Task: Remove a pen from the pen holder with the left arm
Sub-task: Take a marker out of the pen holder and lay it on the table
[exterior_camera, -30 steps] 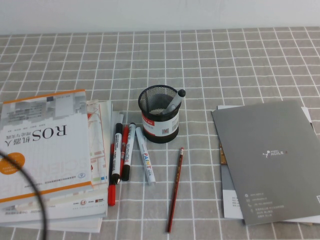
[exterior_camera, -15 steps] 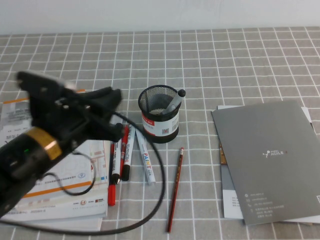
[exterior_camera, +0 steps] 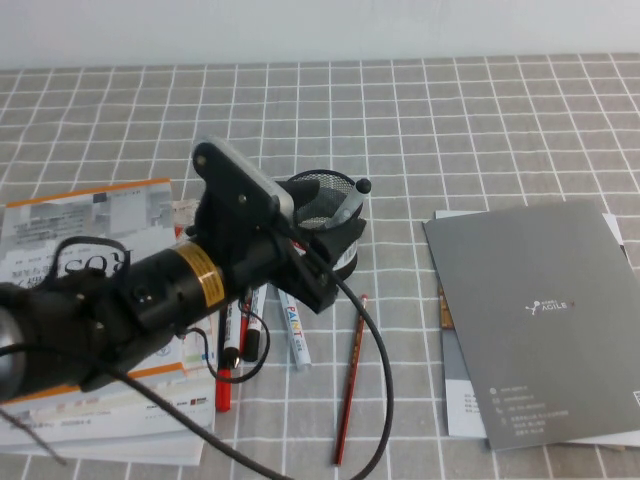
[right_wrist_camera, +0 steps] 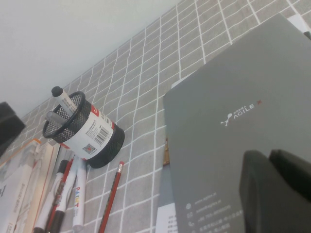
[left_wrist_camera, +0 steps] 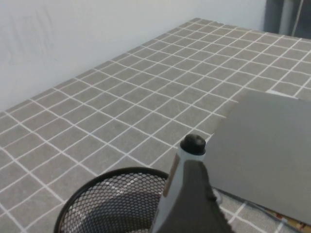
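The pen (exterior_camera: 352, 203) leans on the pen holder (exterior_camera: 318, 184) rim, cap poking out. Just in front, the left gripper (exterior_camera: 338, 262) is spread wide and empty, so I'd straddle that cap before closing. The right wrist view shows the holder's label side, which the arm hides from above. The right gripper (right_wrist_camera: 272, 167) is in front of the grey booklet (exterior_camera: 530, 310), out of the high view - can't tell its state.
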You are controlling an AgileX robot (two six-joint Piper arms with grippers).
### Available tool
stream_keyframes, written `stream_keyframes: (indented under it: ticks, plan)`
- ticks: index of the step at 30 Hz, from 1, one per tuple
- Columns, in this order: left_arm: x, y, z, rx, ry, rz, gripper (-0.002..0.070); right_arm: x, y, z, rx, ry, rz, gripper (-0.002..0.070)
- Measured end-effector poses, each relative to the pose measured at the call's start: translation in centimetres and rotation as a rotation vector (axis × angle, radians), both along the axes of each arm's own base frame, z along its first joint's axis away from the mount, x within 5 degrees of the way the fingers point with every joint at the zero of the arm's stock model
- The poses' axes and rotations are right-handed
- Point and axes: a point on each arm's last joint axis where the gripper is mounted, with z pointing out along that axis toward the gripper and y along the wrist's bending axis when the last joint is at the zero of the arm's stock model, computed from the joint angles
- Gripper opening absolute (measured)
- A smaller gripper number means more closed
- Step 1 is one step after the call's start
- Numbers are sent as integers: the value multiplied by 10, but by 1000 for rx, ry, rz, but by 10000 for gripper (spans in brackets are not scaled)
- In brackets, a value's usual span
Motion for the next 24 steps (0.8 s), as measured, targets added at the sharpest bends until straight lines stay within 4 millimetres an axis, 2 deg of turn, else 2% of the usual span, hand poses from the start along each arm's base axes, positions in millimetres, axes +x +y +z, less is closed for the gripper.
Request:
stream_keyframes:
  ticks: [7, 24]
  plan:
    - [10, -8, -22, 63, -34, -45, 459, 0, 0, 0, 0, 0, 0, -13]
    - [34, -21, -44, 99, -36, -43, 449, 0, 0, 0, 0, 0, 0, -13]
